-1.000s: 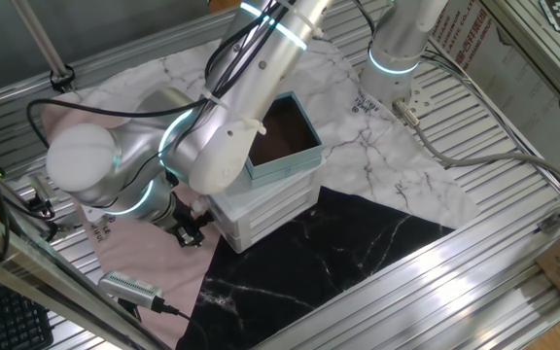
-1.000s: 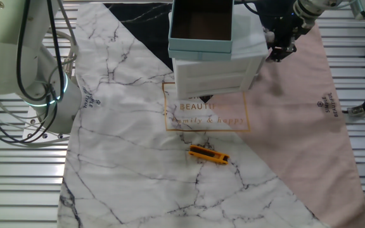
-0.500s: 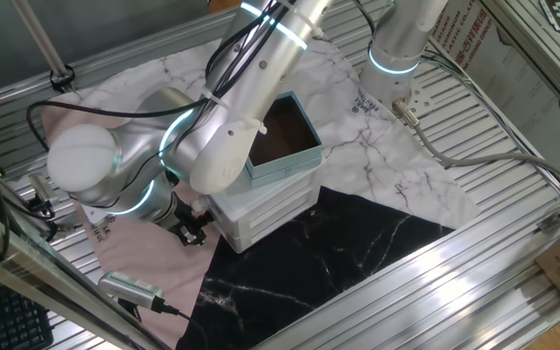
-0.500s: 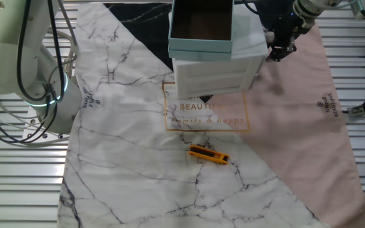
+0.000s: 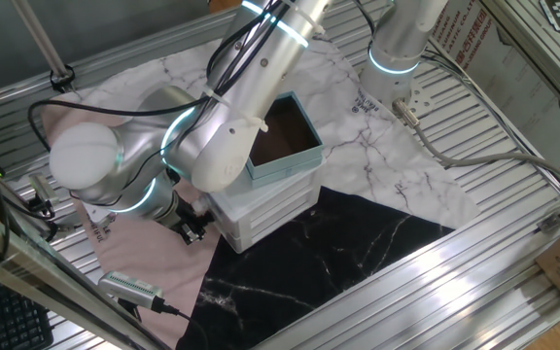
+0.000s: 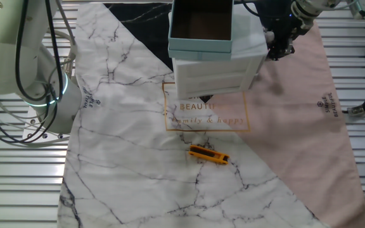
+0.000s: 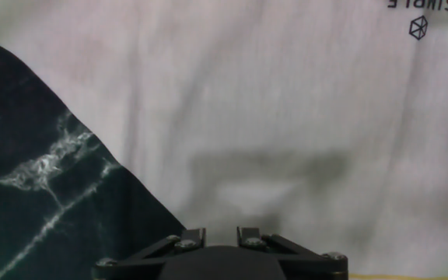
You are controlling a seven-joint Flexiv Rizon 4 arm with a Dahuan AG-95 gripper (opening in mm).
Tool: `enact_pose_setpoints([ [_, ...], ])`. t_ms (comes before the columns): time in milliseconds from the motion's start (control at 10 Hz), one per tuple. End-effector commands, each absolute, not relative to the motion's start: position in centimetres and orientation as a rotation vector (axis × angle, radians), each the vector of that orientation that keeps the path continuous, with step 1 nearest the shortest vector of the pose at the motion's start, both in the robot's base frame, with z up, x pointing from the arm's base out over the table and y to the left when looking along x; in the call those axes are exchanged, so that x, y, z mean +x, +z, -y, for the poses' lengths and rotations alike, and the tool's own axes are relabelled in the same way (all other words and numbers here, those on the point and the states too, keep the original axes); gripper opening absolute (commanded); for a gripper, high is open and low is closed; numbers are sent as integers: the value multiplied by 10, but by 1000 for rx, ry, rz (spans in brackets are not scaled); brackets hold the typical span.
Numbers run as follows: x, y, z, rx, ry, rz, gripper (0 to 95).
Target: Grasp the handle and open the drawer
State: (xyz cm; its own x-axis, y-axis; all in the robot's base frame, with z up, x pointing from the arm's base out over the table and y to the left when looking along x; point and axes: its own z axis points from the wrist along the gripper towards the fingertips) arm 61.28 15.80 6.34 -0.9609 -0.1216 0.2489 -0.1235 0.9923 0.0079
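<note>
The small white cabinet (image 5: 270,209) stands between the cloths, with a teal box (image 5: 285,136) on top. Only ribbed white walls of the cabinet (image 6: 214,79) show, and I cannot single out the drawer. The handle is hidden behind my arm and hand in both fixed views. My gripper (image 5: 191,230) hangs low at the cabinet's left corner, over the pink cloth. In the other fixed view the gripper (image 6: 276,49) is at the cabinet's upper right corner. In the hand view the gripper (image 7: 218,233) has a gap between its fingers with nothing in it. Below lie pink cloth (image 7: 286,117) and black marble cloth (image 7: 37,171).
My own arm's base (image 5: 397,49) stands behind the cabinet. In the other fixed view that base (image 6: 18,57) is at the left. An orange tool (image 6: 208,154) lies on the white marble cloth. A grey device (image 5: 129,287) with a cable lies near the table's edge.
My gripper has edged slightly closer to the cabinet's corner. The cabinet and the teal box have not moved.
</note>
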Motion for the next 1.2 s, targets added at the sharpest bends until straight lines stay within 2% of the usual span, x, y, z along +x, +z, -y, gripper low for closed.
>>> enact_pose_setpoints([
  [100,612,63,-158,180,15,2884,190],
  [300,611,62,-157,177,10,2887,190],
  [400,610,62,-157,172,-2,2889,380],
  [1200,608,61,-156,160,2,2875,380],
])
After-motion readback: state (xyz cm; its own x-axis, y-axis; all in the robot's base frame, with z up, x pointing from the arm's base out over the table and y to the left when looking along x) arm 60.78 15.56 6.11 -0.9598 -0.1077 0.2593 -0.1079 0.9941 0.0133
